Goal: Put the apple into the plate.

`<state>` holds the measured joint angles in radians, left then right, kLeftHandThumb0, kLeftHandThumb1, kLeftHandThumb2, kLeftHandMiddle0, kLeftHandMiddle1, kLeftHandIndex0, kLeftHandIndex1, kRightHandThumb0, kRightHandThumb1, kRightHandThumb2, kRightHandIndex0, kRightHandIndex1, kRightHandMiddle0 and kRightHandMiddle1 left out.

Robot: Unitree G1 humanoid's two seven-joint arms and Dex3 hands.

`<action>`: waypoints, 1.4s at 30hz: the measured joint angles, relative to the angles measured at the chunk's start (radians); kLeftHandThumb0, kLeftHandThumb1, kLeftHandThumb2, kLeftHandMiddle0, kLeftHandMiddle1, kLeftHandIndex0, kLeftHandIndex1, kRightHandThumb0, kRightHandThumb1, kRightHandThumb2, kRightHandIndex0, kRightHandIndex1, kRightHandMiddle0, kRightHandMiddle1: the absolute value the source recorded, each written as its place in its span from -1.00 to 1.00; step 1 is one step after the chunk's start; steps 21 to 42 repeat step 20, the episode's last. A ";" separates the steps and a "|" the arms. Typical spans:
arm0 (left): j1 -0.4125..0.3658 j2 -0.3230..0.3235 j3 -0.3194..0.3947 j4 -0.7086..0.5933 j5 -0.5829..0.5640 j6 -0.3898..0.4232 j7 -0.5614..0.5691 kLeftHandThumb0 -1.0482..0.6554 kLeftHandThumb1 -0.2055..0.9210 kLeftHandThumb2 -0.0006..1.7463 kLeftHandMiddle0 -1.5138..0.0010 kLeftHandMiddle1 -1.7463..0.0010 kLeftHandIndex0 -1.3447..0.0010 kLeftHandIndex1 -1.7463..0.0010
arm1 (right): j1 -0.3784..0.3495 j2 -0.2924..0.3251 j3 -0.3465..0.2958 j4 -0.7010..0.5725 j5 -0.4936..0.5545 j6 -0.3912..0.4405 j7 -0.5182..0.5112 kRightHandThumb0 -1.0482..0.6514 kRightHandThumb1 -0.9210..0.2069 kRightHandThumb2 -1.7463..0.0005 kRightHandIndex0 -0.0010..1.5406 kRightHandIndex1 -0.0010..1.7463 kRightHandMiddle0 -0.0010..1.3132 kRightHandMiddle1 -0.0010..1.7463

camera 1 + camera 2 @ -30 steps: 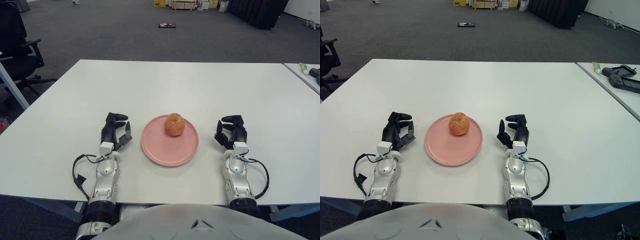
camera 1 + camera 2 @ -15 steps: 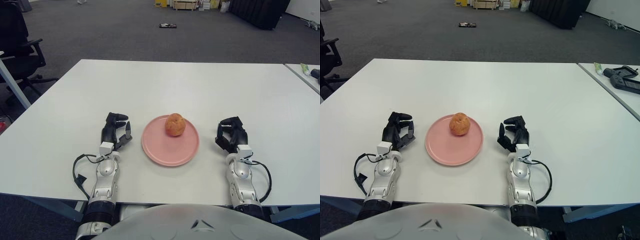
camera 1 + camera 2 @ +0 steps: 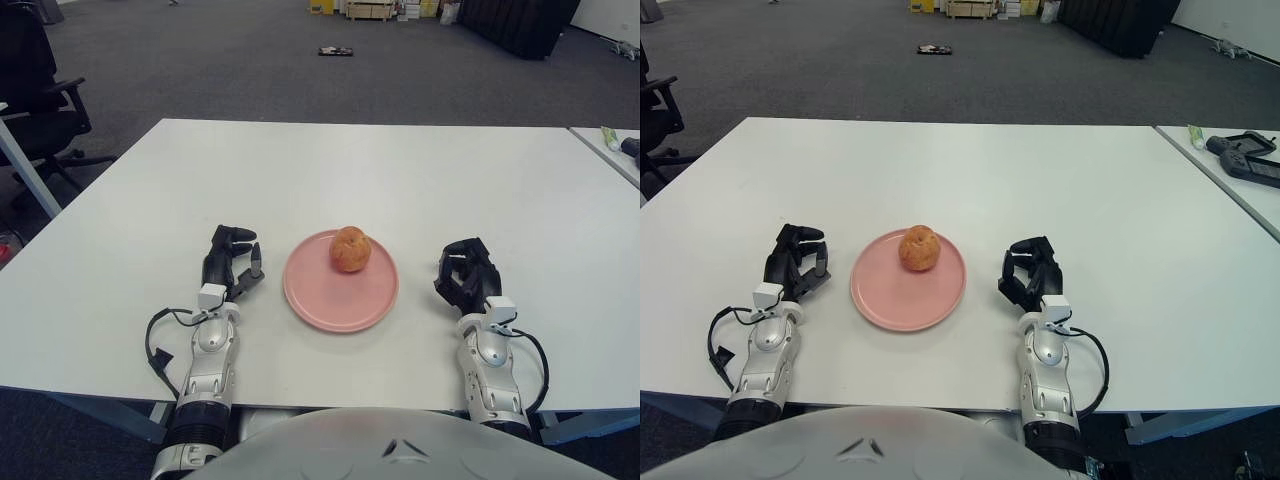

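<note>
you have one apple (image 3: 349,249) sitting on the far part of one pink plate (image 3: 340,295), both on the white table (image 3: 330,170). two hands flank the plate: your left hand (image 3: 229,262) to its left, fingers loosely spread and holding nothing, and your right hand (image 3: 466,276) to its right, fingers curled in and holding nothing.

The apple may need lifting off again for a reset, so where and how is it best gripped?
Grip the apple around its widest middle, coming down from above. It sits round and free on the far part of the pink plate, whose low rim hinders a side scoop. The right hand, curled right of the plate, and the left hand look equally near.
</note>
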<state>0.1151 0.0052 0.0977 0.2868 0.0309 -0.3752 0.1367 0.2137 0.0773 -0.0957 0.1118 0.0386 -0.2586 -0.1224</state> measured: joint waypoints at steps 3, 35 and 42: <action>0.000 0.000 0.000 0.000 0.000 0.001 0.000 -0.22 0.53 0.02 0.17 -0.81 0.47 -1.00 | 0.007 0.003 -0.003 -0.016 0.009 0.015 0.002 -0.24 -0.43 -0.11 -0.09 1.00 -0.40 1.00; 0.003 0.001 -0.001 -0.008 0.017 0.012 0.001 -0.22 0.52 0.03 0.17 -0.81 0.46 -1.00 | 0.030 0.012 -0.015 -0.066 0.028 0.057 0.014 -0.23 -0.45 -0.09 -0.11 1.00 -0.41 1.00; 0.003 0.001 -0.001 -0.008 0.017 0.012 0.001 -0.22 0.52 0.03 0.17 -0.81 0.46 -1.00 | 0.030 0.012 -0.015 -0.066 0.028 0.057 0.014 -0.23 -0.45 -0.09 -0.11 1.00 -0.41 1.00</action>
